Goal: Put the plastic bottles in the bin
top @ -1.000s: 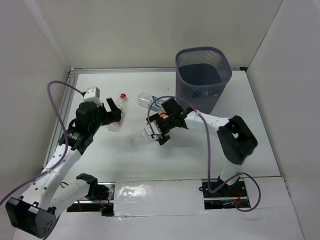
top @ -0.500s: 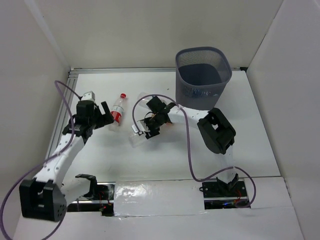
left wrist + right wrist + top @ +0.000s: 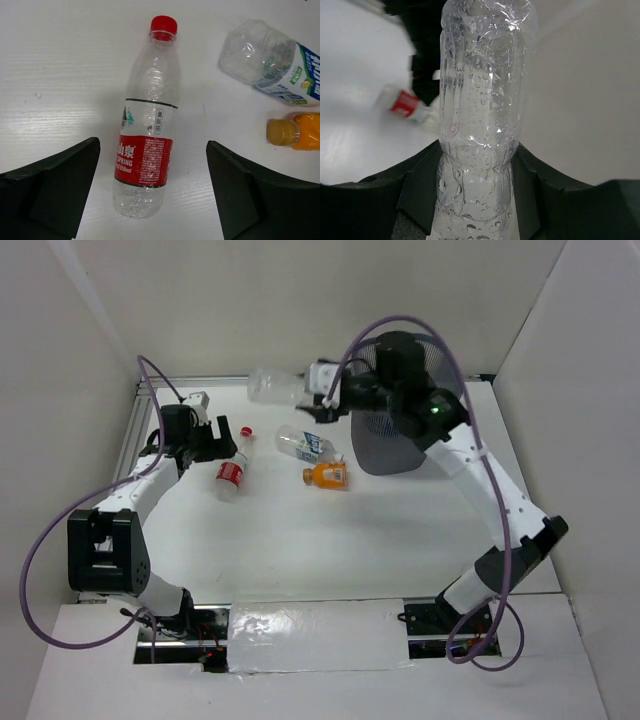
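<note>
My right gripper (image 3: 316, 390) (image 3: 477, 192) is shut on a clear, unlabelled plastic bottle (image 3: 270, 386) (image 3: 480, 110), held high in the air just left of the bin (image 3: 390, 450), a dark mesh wastebasket partly hidden by my right arm. A red-labelled, red-capped bottle (image 3: 230, 473) (image 3: 145, 145) lies on the table, below my open left gripper (image 3: 217, 447) (image 3: 152, 200), untouched. Further right lie a blue-labelled bottle (image 3: 305, 444) (image 3: 270, 60) and a stubby orange bottle (image 3: 327, 476) (image 3: 297, 131).
White walls enclose the table on three sides. A metal rail (image 3: 140, 410) runs along the left and far edges. My right arm (image 3: 480, 470) arches over the right half of the table, its cable looping above the bin.
My right gripper closed on the clear bottle and lifted it from mid-table up toward the bin. My left arm came down, with its open gripper over the red-labelled bottle.
</note>
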`<action>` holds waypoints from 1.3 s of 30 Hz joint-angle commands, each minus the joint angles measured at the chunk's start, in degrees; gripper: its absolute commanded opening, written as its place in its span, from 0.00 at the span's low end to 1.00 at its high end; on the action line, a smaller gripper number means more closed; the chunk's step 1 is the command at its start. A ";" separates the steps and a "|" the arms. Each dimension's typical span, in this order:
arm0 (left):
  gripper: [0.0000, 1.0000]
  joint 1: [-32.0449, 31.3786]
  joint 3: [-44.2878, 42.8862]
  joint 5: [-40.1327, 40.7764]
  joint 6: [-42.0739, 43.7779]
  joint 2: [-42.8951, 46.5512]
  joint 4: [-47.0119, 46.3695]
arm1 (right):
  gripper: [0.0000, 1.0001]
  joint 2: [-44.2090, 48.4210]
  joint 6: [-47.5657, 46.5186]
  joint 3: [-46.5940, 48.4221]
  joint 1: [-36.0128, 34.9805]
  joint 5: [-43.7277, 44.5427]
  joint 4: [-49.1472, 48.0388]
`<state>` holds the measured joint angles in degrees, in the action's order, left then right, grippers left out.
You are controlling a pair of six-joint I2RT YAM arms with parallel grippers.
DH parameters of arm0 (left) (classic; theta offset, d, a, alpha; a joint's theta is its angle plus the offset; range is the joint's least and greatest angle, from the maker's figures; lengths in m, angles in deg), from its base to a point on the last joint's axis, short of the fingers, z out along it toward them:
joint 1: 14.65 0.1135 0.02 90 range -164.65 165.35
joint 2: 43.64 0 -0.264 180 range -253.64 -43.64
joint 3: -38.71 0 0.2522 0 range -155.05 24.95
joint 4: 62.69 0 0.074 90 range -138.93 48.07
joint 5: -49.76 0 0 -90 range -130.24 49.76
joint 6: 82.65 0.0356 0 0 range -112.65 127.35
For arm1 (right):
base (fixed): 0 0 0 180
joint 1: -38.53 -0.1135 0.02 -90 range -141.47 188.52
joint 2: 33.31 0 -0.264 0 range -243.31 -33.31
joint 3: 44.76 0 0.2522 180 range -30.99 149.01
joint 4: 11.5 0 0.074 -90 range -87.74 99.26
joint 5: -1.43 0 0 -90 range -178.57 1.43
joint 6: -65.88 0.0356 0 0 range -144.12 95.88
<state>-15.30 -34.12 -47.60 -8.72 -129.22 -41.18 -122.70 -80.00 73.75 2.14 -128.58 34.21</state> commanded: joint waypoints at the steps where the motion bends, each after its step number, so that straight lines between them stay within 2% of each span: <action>1: 1.00 0.29 -0.87 -8.35 5.25 -0.99 -3.88 | 0.25 -1.40 11.21 4.66 4.28 11.69 -6.46; 3: 1.00 0.29 -0.26 -10.22 6.58 -2.30 -4.58 | 0.25 -3.95 13.07 9.04 8.85 15.73 -5.50; 6: 1.00 -0.23 -0.26 -12.06 9.56 -5.02 -4.58 | 0.34 -7.02 15.36 10.65 16.15 16.98 -3.56; 7: 1.00 -1.02 -0.26 -9.63 10.09 -5.64 -4.58 | 0.44 -7.55 16.23 10.65 18.95 16.98 -2.95; 9: 1.00 -2.68 -0.87 -7.77 11.15 -7.22 -4.58 | 0.56 -8.70 17.64 8.82 21.60 16.37 -2.32; 10: 1.00 -2.69 -1.74 -6.02 11.68 -9.06 -3.54 | 0.66 -8.70 17.64 8.11 22.57 15.84 -2.93; 12: 1.00 -4.53 -3.77 -1.71 12.21 -11.00 -0.74 | 0.78 -10.28 19.14 7.49 25.21 15.84 -2.94; 13: 1.00 -4.54 -3.77 1.17 12.21 -12.40 0.07 | 0.96 -10.28 20.71 7.49 26.96 14.10 -2.94; 14: 1.00 -5.32 -4.56 1.99 12.90 -12.94 0.60 | 1.00 -10.98 21.50 7.49 27.59 13.56 -2.94; 18: 1.00 -6.65 -5.18 6.47 12.91 -14.61 1.74 | 1.00 -9.07 24.32 6.70 30.49 9.61 -3.37; 22: 0.98 -8.49 -7.28 12.53 12.22 -18.12 3.50 | 1.00 -3.79 26.17 -0.57 33.30 5.04 -7.68; 24: 0.86 -8.50 -9.21 13.24 11.69 -18.83 5.52 | 1.00 -0.29 26.78 -2.87 35.49 1.00 -8.56; 25: 0.73 -8.50 -9.22 13.24 11.68 -19.36 6.05 | 1.00 1.04 26.79 -5.58 36.37 -0.75 -10.22; 26: 0.66 -8.50 -9.92 12.29 11.16 -18.06 6.05 | 1.00 2.62 27.39 -7.26 37.42 -4.08 -11.63; 28: 0.51 -10.07 -10.71 10.61 10.45 -14.98 6.05 | 0.97 7.28 28.80 -12.34 40.85 -7.70 -14.27; 29: 0.40 -10.69 -11.59 10.61 9.67 -11.49 6.05 | 0.85 8.60 28.81 -13.94 41.91 -10.93 -16.19; 30: 0.33 -11.82 -14.21 8.61 8.35 -9.80 6.83 | 0.76 9.92 28.81 -15.35 44.01 -12.71 -16.21; 31: 0.27 -12.44 -16.06 7.19 7.65 -8.48 7.36 | 0.64 12.45 27.94 -18.15 45.16 -14.55 -16.73; 32: 0.13 -13.15 -18.25 5.61 6.86 -6.11 7.37 | 0.33 13.70 27.93 -19.57 45.95 -16.75 -16.74; 33: 0.06 -14.02 -20.45 2.38 5.80 -5.31 7.37 | 0.21 14.93 26.54 -21.15 46.57 -17.38 -17.35; 34: 0.06 -15.69 -25.17 -0.18 4.14 -4.78 7.37 | 0.14 17.72 25.74 -22.82 47.10 -17.38 -17.35; 36: 0.05 -17.63 -29.77 -5.01 2.11 -4.77 3.96 | 0.04 20.38 23.02 -27.74 47.63 -18.00 -17.35; 37: 0.05 -19.72 -33.97 -10.43 0.27 -5.47 1.94 | 0.04 21.61 19.44 -29.15 47.63 -18.00 -16.40; 39: 0.05 -21.84 -38.12 -14.86 -2.37 -7.31 -4.65 | 0.04 24.42 16.25 -32.58 47.63 -19.49 -13.06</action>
<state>-34.03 -65.96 -50.42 -5.42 -137.64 -35.69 -101.10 -57.66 44.62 49.73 -143.63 20.09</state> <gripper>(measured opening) 0.539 0.048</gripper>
